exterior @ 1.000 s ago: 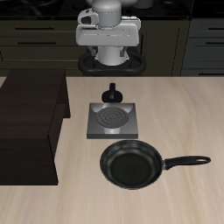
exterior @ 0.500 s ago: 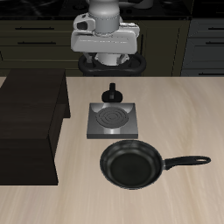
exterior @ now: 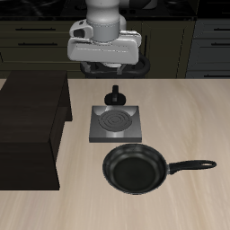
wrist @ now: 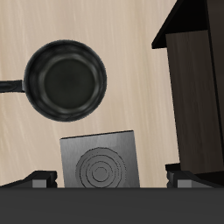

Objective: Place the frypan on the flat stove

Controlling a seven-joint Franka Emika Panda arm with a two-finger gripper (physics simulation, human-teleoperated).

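Since a second ago, only the arm has shifted: its white head now sits a little lower in view and more to the side above the back of the bench [exterior: 193, 108], while everything on the bench lies where it was. We see the frypan [exterior: 135, 169] resting flat on the bench near the front edge, its long black handle [exterior: 190, 166] stretched out along the bench, away from the dark cabinet block [exterior: 31, 130]. We find the flat stove [exterior: 114, 123] just behind the pan, close to its rim; whether the two touch we cannot tell. The stove's black knob [exterior: 114, 96] stands at its far edge, toward the robot. From the wrist view we look down on the frypan [wrist: 66, 80] and the flat stove [wrist: 101, 161], both bare, with the cabinet block [wrist: 197, 83] beside them. Our gripper [wrist: 112, 179] hangs well above all of this, holding nothing; only the two fingertips [wrist: 42, 180] show, set wide apart.
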